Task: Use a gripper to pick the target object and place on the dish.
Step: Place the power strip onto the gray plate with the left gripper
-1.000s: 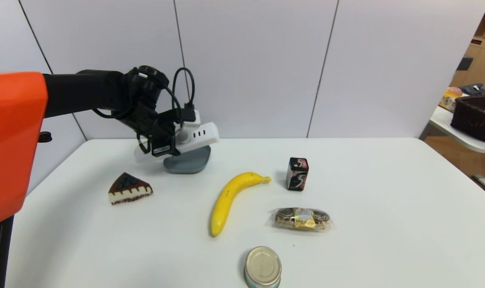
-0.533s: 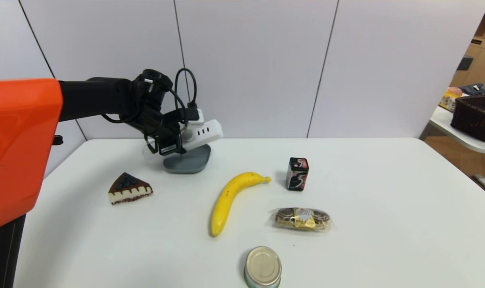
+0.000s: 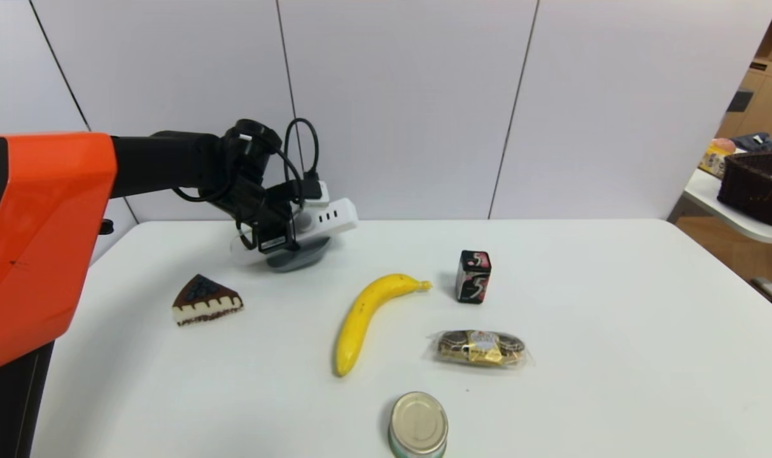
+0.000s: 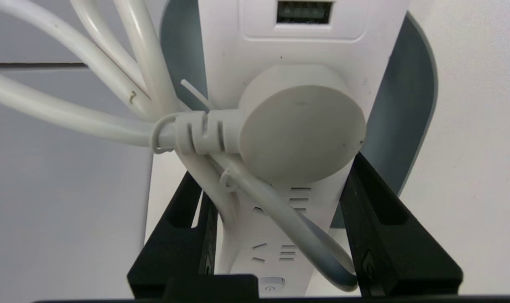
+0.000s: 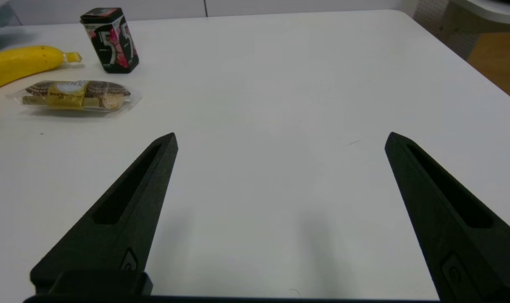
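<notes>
My left gripper [image 3: 282,230] is shut on the long white power strip [image 3: 327,218] at the table's far left. It holds the strip slanted right above the grey-blue dish [image 3: 298,259], which is mostly covered. In the left wrist view the black fingers [image 4: 376,210] clamp both long sides of the strip [image 4: 301,46]. The round plug [image 4: 301,130] and looped cord rest on top, and the dish [image 4: 410,105] shows underneath. I cannot tell if the strip touches the dish. My right gripper [image 5: 282,135] is open over bare table, out of the head view.
A cake slice [image 3: 205,300] lies near the dish on the left. A banana [image 3: 366,318], a gum box [image 3: 473,275], a chocolates pack [image 3: 480,348] and a tin can [image 3: 418,423] fill the middle. A side table with a basket [image 3: 758,184] stands far right.
The left arm has moved right and down with the power strip, which now sits lower and hides more of the dish.
</notes>
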`<state>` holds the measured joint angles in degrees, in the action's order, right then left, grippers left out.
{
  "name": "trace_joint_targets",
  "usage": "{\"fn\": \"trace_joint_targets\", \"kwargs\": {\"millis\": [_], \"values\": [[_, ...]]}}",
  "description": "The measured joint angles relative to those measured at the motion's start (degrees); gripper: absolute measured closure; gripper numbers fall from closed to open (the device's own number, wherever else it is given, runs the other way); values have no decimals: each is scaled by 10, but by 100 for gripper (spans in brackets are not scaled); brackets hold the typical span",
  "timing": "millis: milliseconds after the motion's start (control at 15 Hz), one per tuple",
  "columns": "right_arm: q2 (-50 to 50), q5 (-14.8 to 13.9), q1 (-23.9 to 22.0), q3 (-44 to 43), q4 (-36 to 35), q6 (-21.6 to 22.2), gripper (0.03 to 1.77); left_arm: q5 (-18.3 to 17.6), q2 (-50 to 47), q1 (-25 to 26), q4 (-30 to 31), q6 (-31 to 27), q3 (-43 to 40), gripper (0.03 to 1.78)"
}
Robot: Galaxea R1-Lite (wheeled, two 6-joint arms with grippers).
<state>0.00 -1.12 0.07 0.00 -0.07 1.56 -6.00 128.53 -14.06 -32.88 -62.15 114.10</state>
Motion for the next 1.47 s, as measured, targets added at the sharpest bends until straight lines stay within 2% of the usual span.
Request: {"fn": "trace_joint_targets", "kwargs": {"millis": [400, 867, 1267, 1467], "values": [[0, 0, 0, 0, 0, 0, 9, 0, 0, 0, -3, 0, 0, 95], [0, 0, 0, 0, 0, 0, 9, 1, -1, 0, -10, 0, -1, 47], [0, 0, 0, 0, 0, 0, 9, 1, -10, -1, -10, 3, -1, 28], [0, 0, 0, 0, 0, 0, 9, 1, -28, -2, -8, 24, -1, 22]]}}
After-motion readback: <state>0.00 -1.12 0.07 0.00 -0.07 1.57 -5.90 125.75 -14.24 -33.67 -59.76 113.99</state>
